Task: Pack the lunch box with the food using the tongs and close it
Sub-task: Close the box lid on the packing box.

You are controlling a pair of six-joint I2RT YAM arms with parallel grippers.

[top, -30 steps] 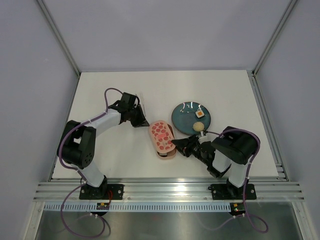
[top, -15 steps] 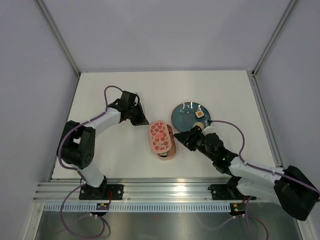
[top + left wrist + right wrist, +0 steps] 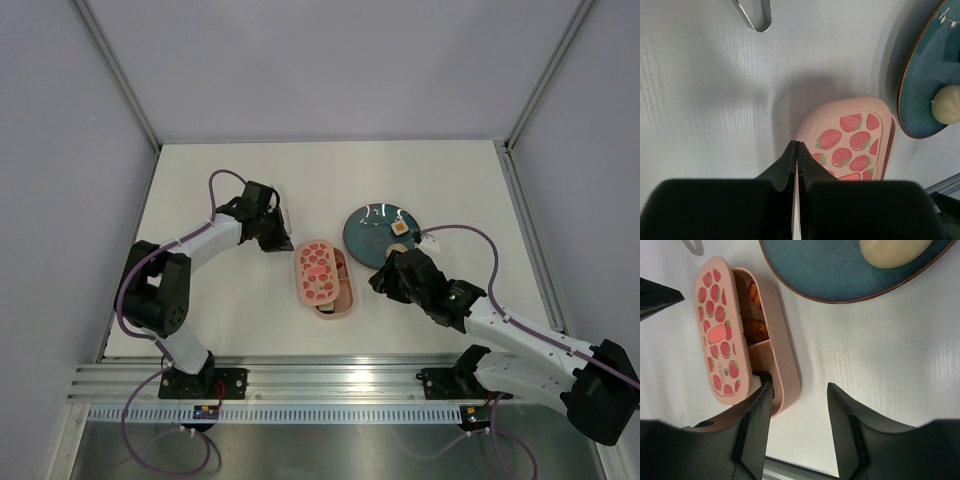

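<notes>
**Lid [image 3: 317,270] let go, askew on the lunch box [image 3: 345,295]**

Right gripper [image 3: 800,390] has spread its jaws and backed off to the box's right, holding nothing. The lid lies shifted toward the box's left, leaving a strip of both compartments uncovered, with orange food [image 3: 756,327] showing. Left gripper [image 3: 797,150], shut and empty, sits at the box's far-left corner, with the tongs [image 3: 756,15] beyond it. 2 pieces remain on the plate [image 3: 362,235] behind the box, so packing looks unfinished.
</notes>
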